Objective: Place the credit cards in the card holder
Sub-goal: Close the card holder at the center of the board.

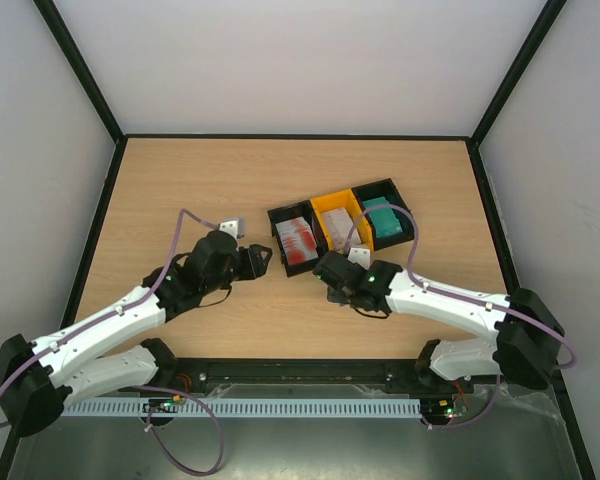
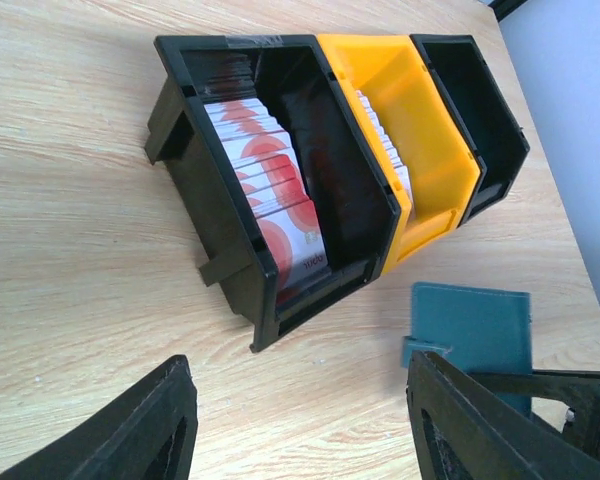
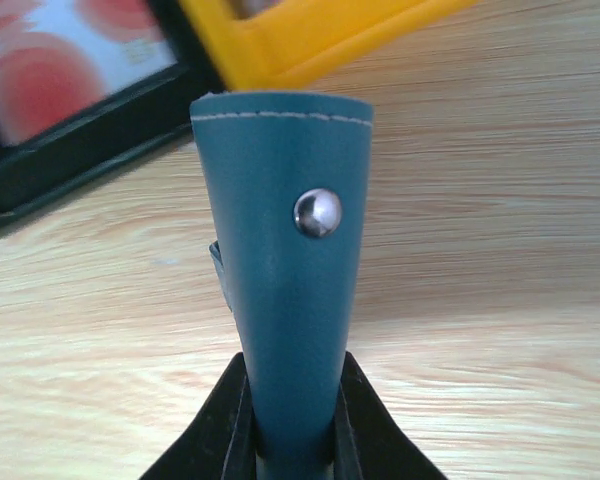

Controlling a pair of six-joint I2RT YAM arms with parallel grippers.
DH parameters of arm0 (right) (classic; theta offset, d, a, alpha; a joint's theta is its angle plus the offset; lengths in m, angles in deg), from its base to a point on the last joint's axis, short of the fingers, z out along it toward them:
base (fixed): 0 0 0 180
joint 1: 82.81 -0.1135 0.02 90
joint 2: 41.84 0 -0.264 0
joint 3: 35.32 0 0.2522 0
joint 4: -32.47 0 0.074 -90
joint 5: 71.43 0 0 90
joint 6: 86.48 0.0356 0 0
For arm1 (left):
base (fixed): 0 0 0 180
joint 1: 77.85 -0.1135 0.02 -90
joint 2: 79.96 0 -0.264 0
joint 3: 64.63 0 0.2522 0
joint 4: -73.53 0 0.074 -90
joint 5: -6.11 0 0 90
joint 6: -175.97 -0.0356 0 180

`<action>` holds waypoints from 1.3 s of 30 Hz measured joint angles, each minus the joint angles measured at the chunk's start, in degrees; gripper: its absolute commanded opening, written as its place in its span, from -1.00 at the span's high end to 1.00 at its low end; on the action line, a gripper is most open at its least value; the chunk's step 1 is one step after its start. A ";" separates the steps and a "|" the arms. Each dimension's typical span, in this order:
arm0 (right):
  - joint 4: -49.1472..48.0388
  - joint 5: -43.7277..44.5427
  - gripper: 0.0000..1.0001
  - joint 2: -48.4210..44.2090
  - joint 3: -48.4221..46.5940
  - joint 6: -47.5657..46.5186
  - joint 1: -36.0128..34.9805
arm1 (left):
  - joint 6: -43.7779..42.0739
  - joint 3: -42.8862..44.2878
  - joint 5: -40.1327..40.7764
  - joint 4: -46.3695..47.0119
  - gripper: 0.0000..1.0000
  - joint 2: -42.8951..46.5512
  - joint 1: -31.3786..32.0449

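Note:
The blue-teal card holder [image 3: 280,300] with a silver snap stands up from my right gripper [image 3: 292,440], which is shut on its lower end just above the table. In the left wrist view the same card holder [image 2: 475,325] shows in front of the bins, its small tab pointing left. Red-and-white credit cards [image 2: 270,190] fill the left black bin [image 1: 298,242], whitish ones [image 2: 385,150] the yellow bin [image 1: 340,222], and green-teal ones [image 1: 385,217] the right black bin. My left gripper [image 2: 300,425] hangs open over bare wood, short of the bins, with nothing between its fingers [image 2: 150,430].
The three bins stand in a joined row at the table's middle right. Black rails [image 1: 100,200] edge the wooden table on the left, back and right. Both arms meet near the table's middle, the left gripper [image 1: 263,260] and right gripper [image 1: 325,268] close together.

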 measured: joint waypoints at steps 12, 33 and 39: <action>19.76 9.81 0.53 17.07 -8.26 6.14 -8.35 | -3.45 7.69 -2.54 -7.58 -0.22 -1.88 -4.42; -12.26 -4.02 -0.09 5.33 -0.48 0.66 -8.55 | -4.52 7.87 -14.64 -10.51 -0.35 -6.05 -13.27; -13.64 -3.28 0.23 -8.61 11.74 1.77 0.22 | -1.05 0.42 -19.45 -5.22 -0.25 -8.09 -10.47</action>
